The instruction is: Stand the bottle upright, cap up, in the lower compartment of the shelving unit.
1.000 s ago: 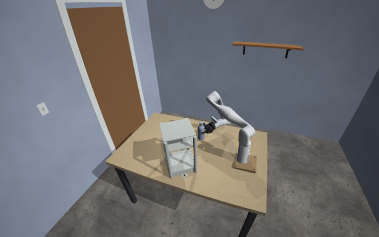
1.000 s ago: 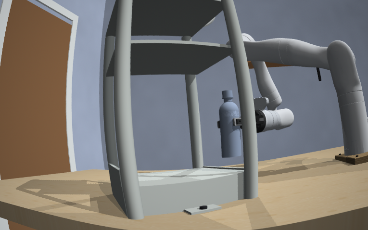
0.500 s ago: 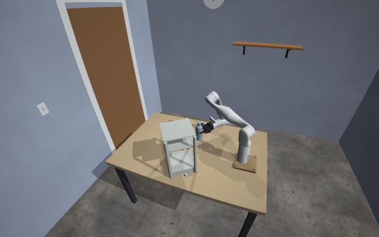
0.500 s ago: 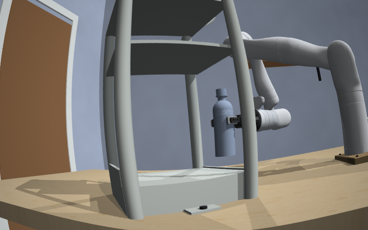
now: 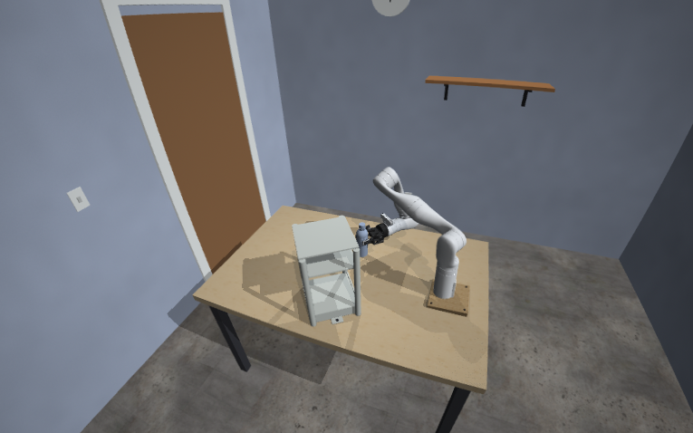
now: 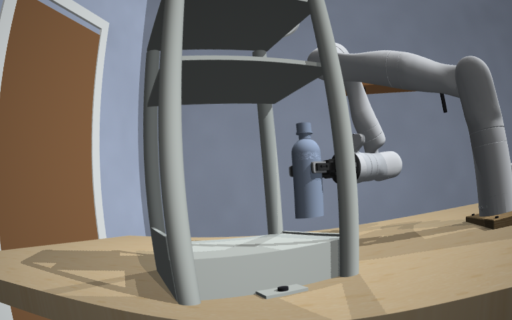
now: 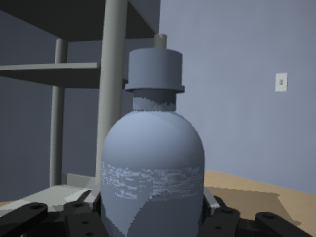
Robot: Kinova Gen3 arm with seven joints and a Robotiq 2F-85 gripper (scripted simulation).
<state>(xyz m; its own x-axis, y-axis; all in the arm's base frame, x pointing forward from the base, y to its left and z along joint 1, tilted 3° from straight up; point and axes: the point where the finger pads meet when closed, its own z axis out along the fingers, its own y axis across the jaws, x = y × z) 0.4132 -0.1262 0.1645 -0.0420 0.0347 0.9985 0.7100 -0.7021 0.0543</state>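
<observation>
Gripper clamped on bottle at mid-body, fingers on either side. Bottle upright, cap up, held in the air clear of the table, outside the shelving unit on its arm-facing side, just beside a corner post. Bottle base above the level of the lower compartment floor, cap below the middle shelf. Wrist horizontal, pointing toward the shelving unit. Small flat plate with a dark knob on the table at the shelving unit's front edge.
</observation>
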